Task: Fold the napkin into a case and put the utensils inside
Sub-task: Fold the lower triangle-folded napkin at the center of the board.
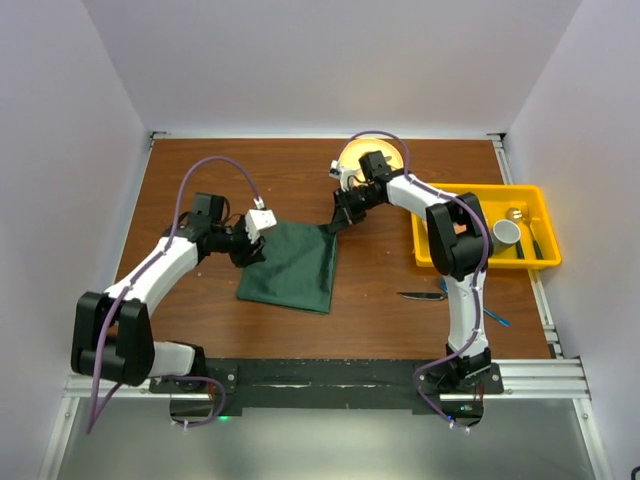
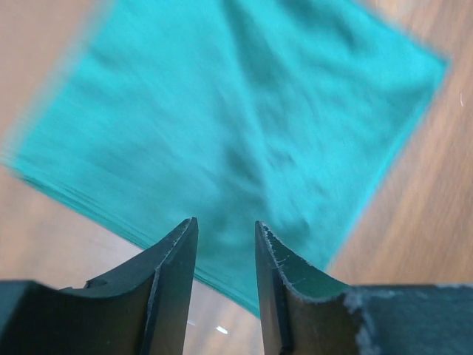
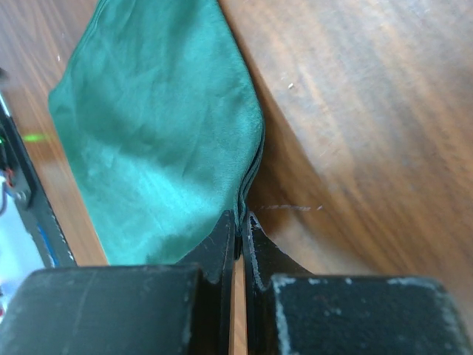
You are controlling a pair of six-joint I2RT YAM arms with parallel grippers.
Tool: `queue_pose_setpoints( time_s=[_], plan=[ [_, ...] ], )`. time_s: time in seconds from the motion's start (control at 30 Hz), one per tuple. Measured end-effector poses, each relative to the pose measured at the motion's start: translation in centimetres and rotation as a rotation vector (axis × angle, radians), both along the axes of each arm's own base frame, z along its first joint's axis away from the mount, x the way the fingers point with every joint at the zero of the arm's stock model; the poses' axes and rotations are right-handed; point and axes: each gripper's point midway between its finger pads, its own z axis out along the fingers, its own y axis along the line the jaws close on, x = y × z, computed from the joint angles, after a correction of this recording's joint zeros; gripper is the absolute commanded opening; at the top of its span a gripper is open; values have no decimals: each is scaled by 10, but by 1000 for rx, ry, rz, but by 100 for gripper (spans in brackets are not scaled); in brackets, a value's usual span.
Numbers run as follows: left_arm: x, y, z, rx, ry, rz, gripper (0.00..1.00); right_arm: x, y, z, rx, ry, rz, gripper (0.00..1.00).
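The napkin [image 1: 290, 268] lies folded into a flat rectangle on the wooden table [image 1: 380, 270], left of centre, with the knife [image 1: 422, 295] well apart to its right. The right gripper [image 3: 240, 216] is pinched tight on the cloth's far right corner. The left gripper [image 2: 225, 225] moves above the cloth's left edge, jaws narrowly parted, nothing between them.

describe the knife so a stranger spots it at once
From the yellow bin on the right, look nearer the arms' bases, to the wood tabletop just left of the right arm. The knife lies flat there, slim and dark, whereas the fork on the arm's other side is bright blue.
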Motion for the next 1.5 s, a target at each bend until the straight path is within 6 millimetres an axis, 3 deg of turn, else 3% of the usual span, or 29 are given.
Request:
queue_pose_setpoints(
  time_s=[0.1,0.2,0.43,0.67,0.97,1.3,1.5],
  plan=[
    [14,-9,22,-43,-97,7,39,-4,-2,3,-11,-32,21,0],
    [20,-25,26,-49,-166,-25,36,-7,0,5,-12,-55,39,0],
    [-7,-91,2,-41,-328,-225,15,-15,2,-3,-17,-42,49,0],
    [15,-133,-14,-12,-405,-279,4,-14,4,-3,-11,-38,38,0],
    [22,-162,-35,11,-419,-322,1,-14,4,-2,-11,-33,33,0],
    [35,-177,-62,63,-391,-334,0,-14,5,-2,-9,-30,34,0],
    [47,-189,-63,87,-372,-363,0,-22,9,-2,2,-14,51,0]
  ],
)
